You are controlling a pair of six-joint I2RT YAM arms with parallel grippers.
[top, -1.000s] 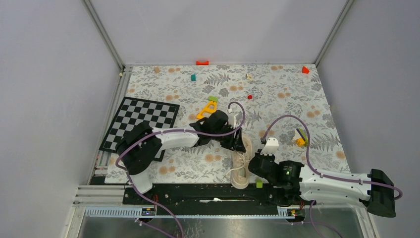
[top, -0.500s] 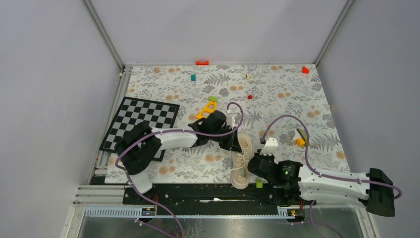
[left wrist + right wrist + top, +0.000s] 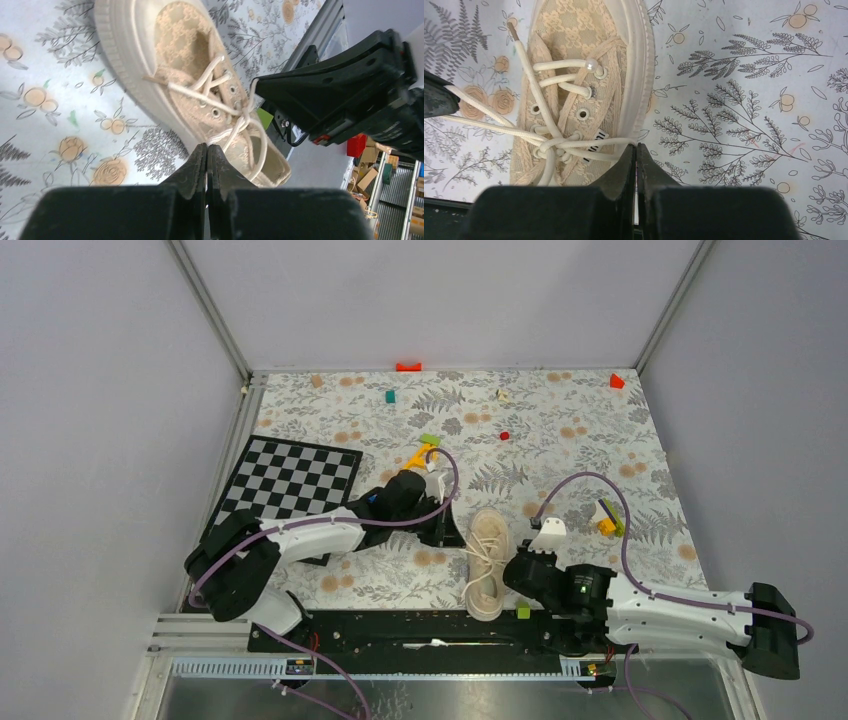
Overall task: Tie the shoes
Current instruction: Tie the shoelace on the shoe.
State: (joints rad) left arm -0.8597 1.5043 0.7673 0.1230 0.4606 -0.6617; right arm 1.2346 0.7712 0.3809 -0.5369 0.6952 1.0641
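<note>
Sneaker (image 3: 487, 560) lies near-to-far, toe at far end

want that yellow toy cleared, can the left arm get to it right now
Probably not yet: the left gripper seems shut on the shoelace; the yellow toy lies close beside it.

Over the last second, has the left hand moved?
Yes. The left hand has drawn left, off the toe of the shoe and nearer the checkerboard, now shut on the lace.
</note>
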